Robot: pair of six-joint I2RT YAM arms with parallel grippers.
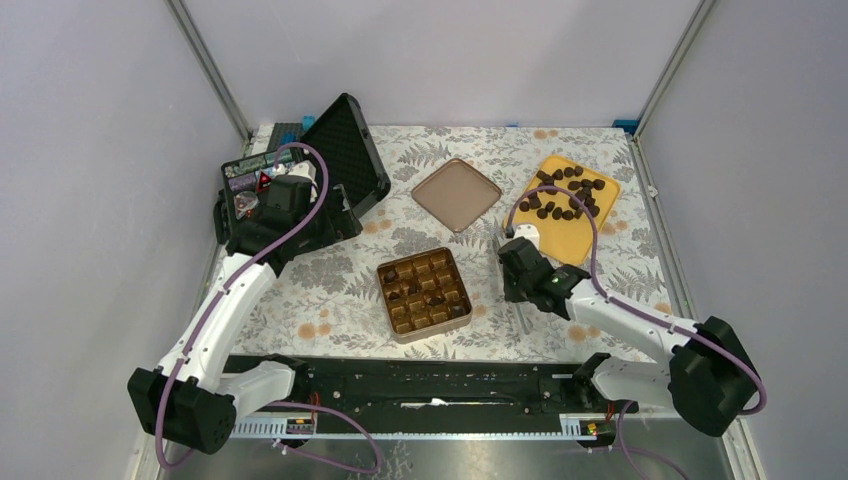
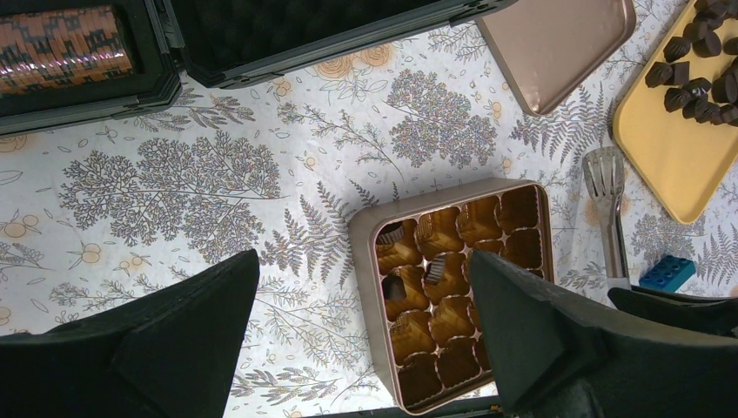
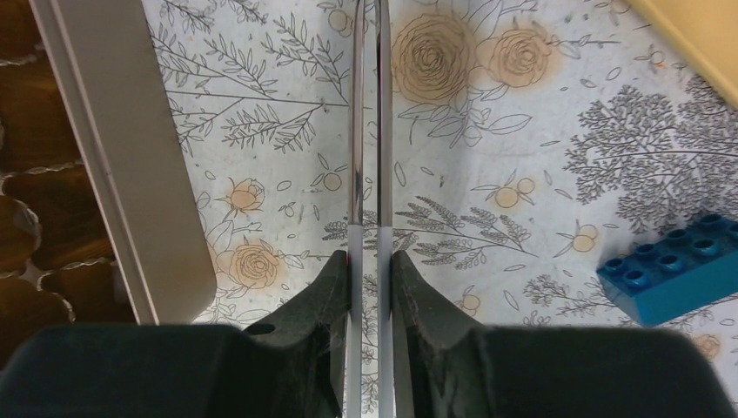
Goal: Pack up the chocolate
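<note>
Several dark chocolate pieces lie on a yellow tray at the back right; they also show in the left wrist view. A few chocolates sit in compartments of the golden-brown gridded tin, as the left wrist view shows too. My right gripper is between tin and tray, shut on metal tongs whose two arms are pressed close together, tips pointing toward the tray. My left gripper is open and empty, high over the table's left, by the black case.
The flat brown lid lies behind the tin. An open black case stands at the back left. A blue toy brick lies right of the tongs. The tin's rim is just left of my right gripper.
</note>
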